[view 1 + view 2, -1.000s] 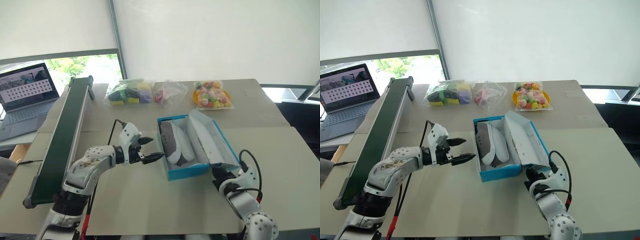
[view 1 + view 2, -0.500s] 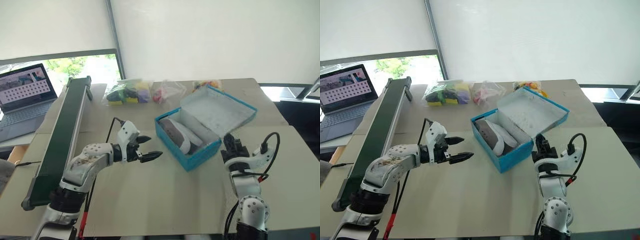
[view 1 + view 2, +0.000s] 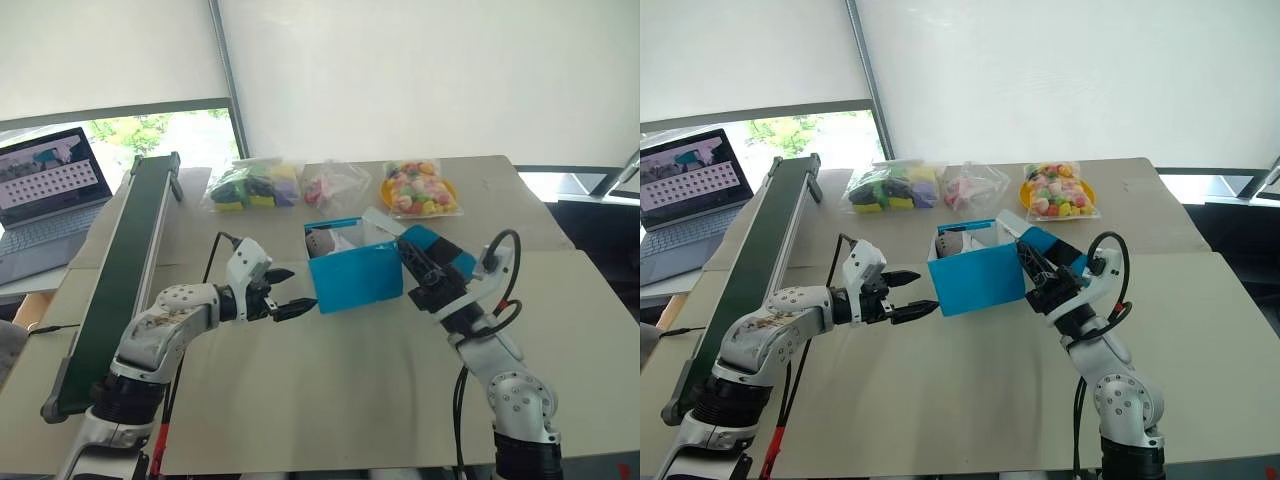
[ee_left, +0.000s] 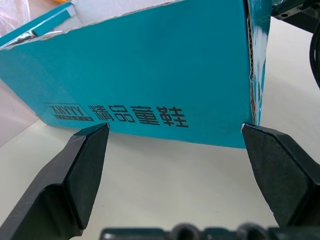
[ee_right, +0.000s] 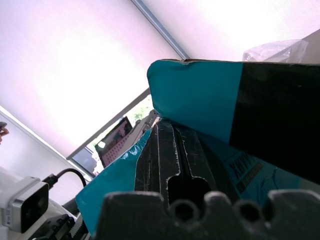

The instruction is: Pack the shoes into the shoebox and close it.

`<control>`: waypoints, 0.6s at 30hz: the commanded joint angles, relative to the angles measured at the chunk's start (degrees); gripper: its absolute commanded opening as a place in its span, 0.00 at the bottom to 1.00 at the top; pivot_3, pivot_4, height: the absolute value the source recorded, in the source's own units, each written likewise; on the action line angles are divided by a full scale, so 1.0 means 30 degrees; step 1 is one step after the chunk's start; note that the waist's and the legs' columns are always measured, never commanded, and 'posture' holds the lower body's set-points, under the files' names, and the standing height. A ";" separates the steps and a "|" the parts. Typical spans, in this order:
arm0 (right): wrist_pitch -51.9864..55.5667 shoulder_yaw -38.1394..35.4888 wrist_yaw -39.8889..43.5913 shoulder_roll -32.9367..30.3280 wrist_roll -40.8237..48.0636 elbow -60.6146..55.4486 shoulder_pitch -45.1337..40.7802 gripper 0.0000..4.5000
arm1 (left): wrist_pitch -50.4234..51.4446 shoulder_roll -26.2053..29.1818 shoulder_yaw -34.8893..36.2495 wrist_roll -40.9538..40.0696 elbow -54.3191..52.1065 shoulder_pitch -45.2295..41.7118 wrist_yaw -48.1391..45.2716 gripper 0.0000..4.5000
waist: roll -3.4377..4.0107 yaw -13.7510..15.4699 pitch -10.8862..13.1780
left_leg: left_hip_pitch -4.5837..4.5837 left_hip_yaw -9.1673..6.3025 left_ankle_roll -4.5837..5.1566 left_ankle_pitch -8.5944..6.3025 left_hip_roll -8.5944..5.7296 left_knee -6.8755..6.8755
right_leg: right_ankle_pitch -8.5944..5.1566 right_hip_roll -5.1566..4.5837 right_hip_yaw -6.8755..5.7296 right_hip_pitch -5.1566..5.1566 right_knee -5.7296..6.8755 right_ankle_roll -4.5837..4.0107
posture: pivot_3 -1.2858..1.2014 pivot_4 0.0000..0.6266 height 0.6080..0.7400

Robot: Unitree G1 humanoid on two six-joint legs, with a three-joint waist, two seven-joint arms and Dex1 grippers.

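The bright blue shoebox stands mid-table with its short printed end turned toward me. A grey shoe peeks out of the box's left side; the rest of the shoes is hidden behind the wall. The hinged lid slants up over the box's right side. My right gripper is shut and pressed against that lid from the right, with blue cardboard right over its fingers. My left gripper stands open just left of the box's near corner, one finger on each side, apart from the box.
A long dark green conveyor runs along the table's left side, with a laptop beyond it. Clear bags of colourful items lie at the back. Bare tabletop lies in front of the box.
My right gripper rose and swung left with the lid, which went from wide open to slanting over the box. The box turned, its short end now facing me. The left gripper held still.
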 commanded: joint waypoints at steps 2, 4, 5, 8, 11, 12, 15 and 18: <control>0.0536 0.0145 0.0198 -0.0303 0.0215 -0.0527 -0.0489 0.01 | 0.0086 0.0015 0.0456 -0.0317 -0.1050 -0.0045 0.0103 1.00 | -0.0001 -0.0001 0.0001 | 0.0001 0.0001 0.0000 0.0000 0.0002 0.0000 | 0.0000 0.0003 -0.0001 0.0001 0.0000 0.0000 | 0.52 0.24 0.40; 0.0902 0.0140 0.0241 -0.0635 0.0147 -0.0481 -0.0331 0.01 | 0.0095 0.0054 0.0469 -0.0321 -0.1073 -0.0024 0.0107 1.00 | -0.0001 0.0014 0.0001 | 0.0002 -0.0002 0.0000 0.0000 0.0006 0.0000 | 0.0000 0.0009 -0.0003 0.0001 0.0003 -0.0001 | 0.52 0.24 0.40; 0.1323 0.0216 0.0108 -0.0917 0.0025 -0.0411 -0.0125 0.01 | 0.0093 0.0077 0.0477 -0.0327 -0.1094 -0.0006 0.0098 1.00 | -0.0001 0.0017 0.0001 | 0.0002 -0.0004 0.0000 0.0000 0.0007 0.0000 | 0.0000 0.0010 -0.0004 0.0001 0.0004 -0.0001 | 0.52 0.24 0.40; 0.2426 0.0330 -0.0470 -0.1492 0.0087 -0.0568 0.0815 0.01 | 0.0089 0.0134 0.0492 -0.0323 -0.1128 0.0021 0.0089 1.00 | -0.0005 0.0019 -0.0001 | 0.0001 -0.0003 0.0000 0.0000 0.0005 0.0000 | 0.0000 0.0004 -0.0004 0.0005 0.0003 -0.0001 | 0.52 0.24 0.40; 0.3232 0.0445 -0.1248 -0.1345 0.0304 -0.0924 0.2824 0.01 | 0.0107 0.0176 0.0523 -0.0321 -0.1193 0.0109 0.0062 1.00 | -0.0011 0.0124 -0.0004 | -0.0001 -0.0010 0.0001 -0.0001 0.0011 0.0000 | 0.0000 0.0005 -0.0009 0.0012 0.0002 -0.0001 | 0.52 0.24 0.40; 0.3500 0.0449 -0.1776 -0.1080 0.0380 -0.0906 0.3476 0.01 | 0.0108 0.0189 0.0536 -0.0324 -0.1229 0.0162 0.0047 1.00 | -0.0009 0.0184 -0.0004 | -0.0008 -0.0014 0.0002 -0.0001 0.0016 -0.0001 | 0.0000 0.0007 -0.0011 0.0009 -0.0001 -0.0002 | 0.52 0.24 0.40; 0.4079 0.1221 -0.2856 -0.0387 -0.0319 -0.0877 0.4704 0.01 | 0.0101 0.0223 0.0565 -0.0334 -0.1283 0.0265 0.0004 1.00 | -0.0007 0.0232 -0.0002 | -0.0009 -0.0001 0.0008 -0.0005 0.0017 -0.0004 | -0.0008 0.0000 0.0003 -0.0002 0.0001 -0.0014 | 0.52 0.24 0.40; 0.3947 0.1726 -0.4519 0.1088 -0.1450 0.0327 0.4398 0.01 | 0.0080 0.0225 0.0576 -0.0342 -0.1278 0.0290 -0.0038 1.00 | -0.0021 0.0253 0.0005 | 0.0006 0.0028 0.0007 -0.0005 0.0007 0.0001 | -0.0008 -0.0013 0.0019 0.0017 -0.0012 -0.0011 | 0.52 0.24 0.40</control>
